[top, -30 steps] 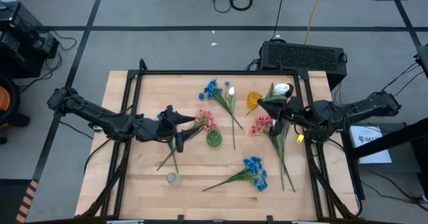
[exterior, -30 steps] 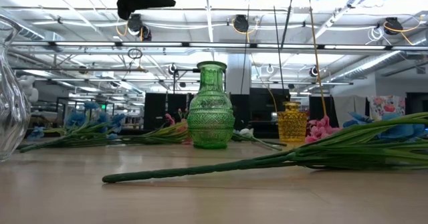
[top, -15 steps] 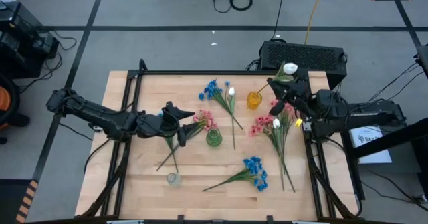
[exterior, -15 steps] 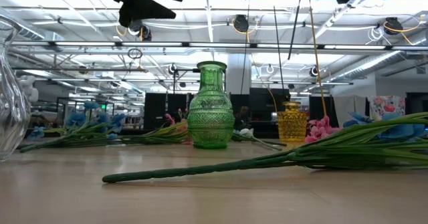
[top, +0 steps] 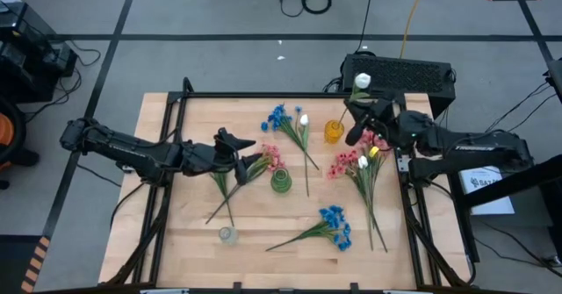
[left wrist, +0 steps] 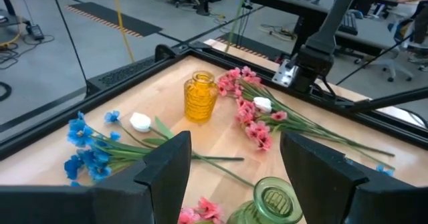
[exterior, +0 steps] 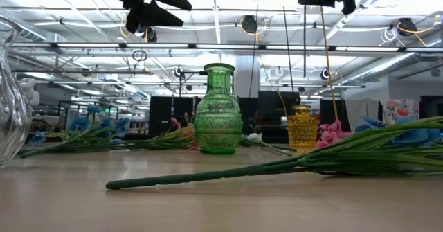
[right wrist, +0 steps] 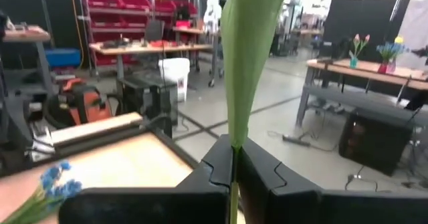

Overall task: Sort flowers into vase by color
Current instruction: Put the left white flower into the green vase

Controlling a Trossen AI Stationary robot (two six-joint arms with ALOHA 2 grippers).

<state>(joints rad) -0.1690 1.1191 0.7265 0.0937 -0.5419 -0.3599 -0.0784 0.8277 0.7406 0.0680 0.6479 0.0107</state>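
My right gripper [top: 353, 129] [right wrist: 234, 158] is shut on a white-bud flower, raised above the table's far right part beside the yellow vase [top: 333, 132]. The white bud [top: 361, 82] stands above the gripper. My left gripper [top: 244, 152] [left wrist: 234, 167] is open and empty, hovering left of the green vase [top: 280, 182] over a pink spray [top: 268, 159]. A blue spray with a white bud [top: 285, 121], a pink bunch [top: 347, 164] and a blue spray [top: 334, 224] lie flat on the table. A clear vase [top: 227, 234] stands near the near edge. My right gripper pinches the white-bud flower's green stem [right wrist: 235, 138] between its two fingers, which lie across the stem and come from the table's right. The flower stands nearly upright, a long leaf and the bud above the fingers, lifted clear of the table.
A black frame rail [top: 263, 96] runs round the table top. A black box [top: 399, 70] sits behind the far right corner. Long green stems [top: 373, 211] trail toward the near right. Bare wood shows at the near left [top: 176, 233].
My right gripper has carried the white-bud flower toward the table's left and far edge, beside the yellow vase. The flower has turned from slanting to nearly upright. My left gripper has shifted slightly toward the far edge, still open.
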